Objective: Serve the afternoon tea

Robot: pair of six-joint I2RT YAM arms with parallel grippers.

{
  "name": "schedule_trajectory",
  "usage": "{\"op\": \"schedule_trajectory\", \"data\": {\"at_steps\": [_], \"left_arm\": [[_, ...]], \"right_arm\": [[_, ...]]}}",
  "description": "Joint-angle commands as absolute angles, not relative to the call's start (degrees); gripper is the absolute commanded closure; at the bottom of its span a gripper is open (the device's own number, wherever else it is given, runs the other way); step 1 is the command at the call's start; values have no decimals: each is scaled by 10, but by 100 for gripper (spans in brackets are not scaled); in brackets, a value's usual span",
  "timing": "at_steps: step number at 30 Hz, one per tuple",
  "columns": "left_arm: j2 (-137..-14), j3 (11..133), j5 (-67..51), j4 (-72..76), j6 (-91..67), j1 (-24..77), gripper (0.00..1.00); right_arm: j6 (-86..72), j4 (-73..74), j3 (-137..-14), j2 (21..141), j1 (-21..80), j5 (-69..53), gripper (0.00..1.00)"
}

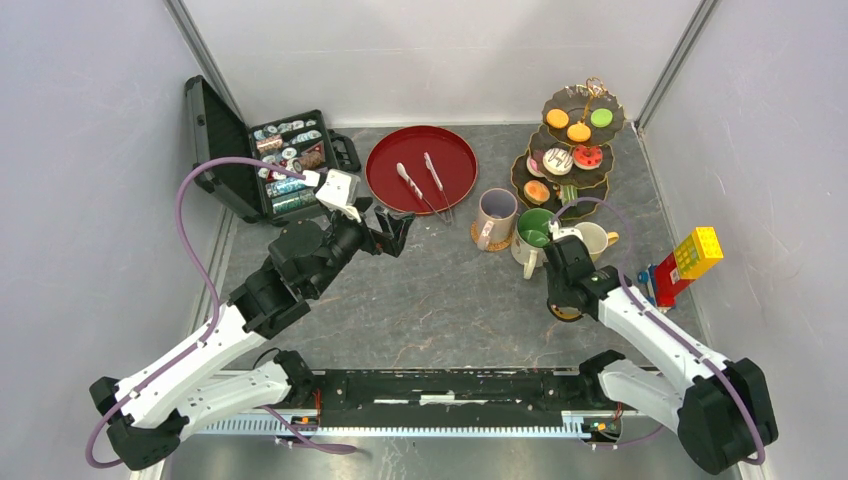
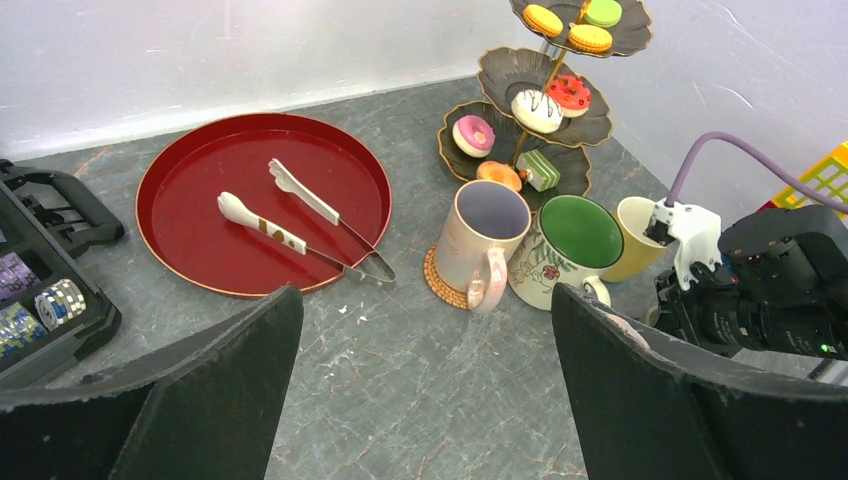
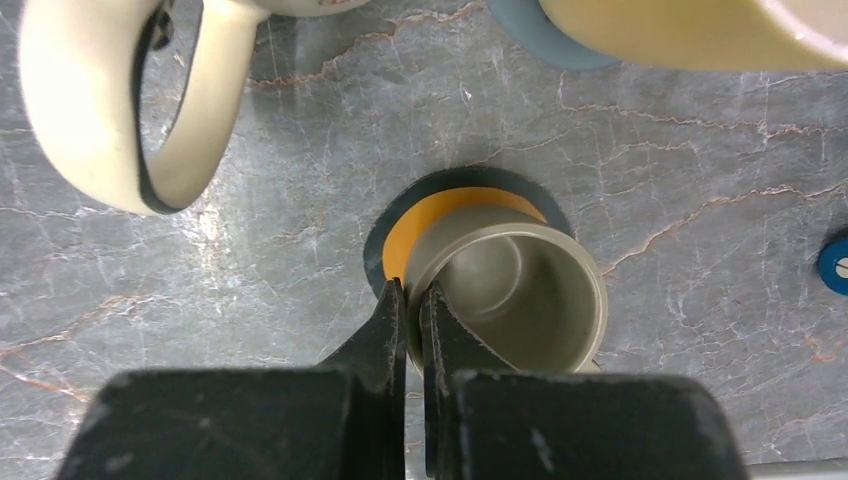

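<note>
Far-left corner of the tabletop: black case, lid open, no part of the service.

Left gripper: jaws spread wide, nothing between them. It is poised above bare tabletop on the near side of the red tray.

The tray lies at the far edge, about centre. It carries one pair of tongs and no cake.

Right of the tray, in order:
- beige mug, on a woven coaster
- green-lined mug, just beside it
- yellow mug

Behind the mugs, toward the far-right corner, stands the three-tier stand. Every tier is loaded with toy cakes.

Right gripper: jaws drawn narrow, pinching the wall of the small grey cup, one finger inside the rim and one outside. The cup is upright and seated on an orange coaster. It sits on the near side of the green-lined and yellow mugs, toward the right edge.

Judgement:
- The step in hand concerns the grey cup on its coaster. Whether it is being set down or taken up cannot be determined.
- If released, the jaws should part and rise straight up, so the inner finger clears the rim without tipping the cup.
- If carried, a vertical lift is needed, well clear of the neighbouring mug handle.
- The cakes all sit on the stand and the tongs lie on the tray, so most of the service appears outstanding
</note>
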State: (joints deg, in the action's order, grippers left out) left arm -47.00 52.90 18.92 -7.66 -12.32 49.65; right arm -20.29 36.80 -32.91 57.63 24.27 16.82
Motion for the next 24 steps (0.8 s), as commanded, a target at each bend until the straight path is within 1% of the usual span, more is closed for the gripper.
{"op": "schedule_trajectory", "data": {"at_steps": [1,3,7,11,16,19,20,24], "left_arm": [[-472,551,189,-73,-134,499,0],[-472,550,189,-73,-134,499,0],[-477,551,190,-74,-132,499,0],[-476,551,202,-74,-123,499,0],[-467,555,227,-75,-114,499,0],[-460,574,238,-87,-123,499,0],[-457,587,239,-94,-126,499,0],[-447,649,234,-128,-131,499,0]], "right_arm": [[-218,339,-318,577,250,192,98],[-219,339,-314,576,252,191,93],[-219,356,-330,569,257,193,72],[-203,401,-394,540,260,192,50],[-144,432,-509,495,261,176,27],[-101,409,-578,471,260,145,4],[-92,400,-600,465,260,141,2],[-48,368,-688,455,261,127,2]]}}
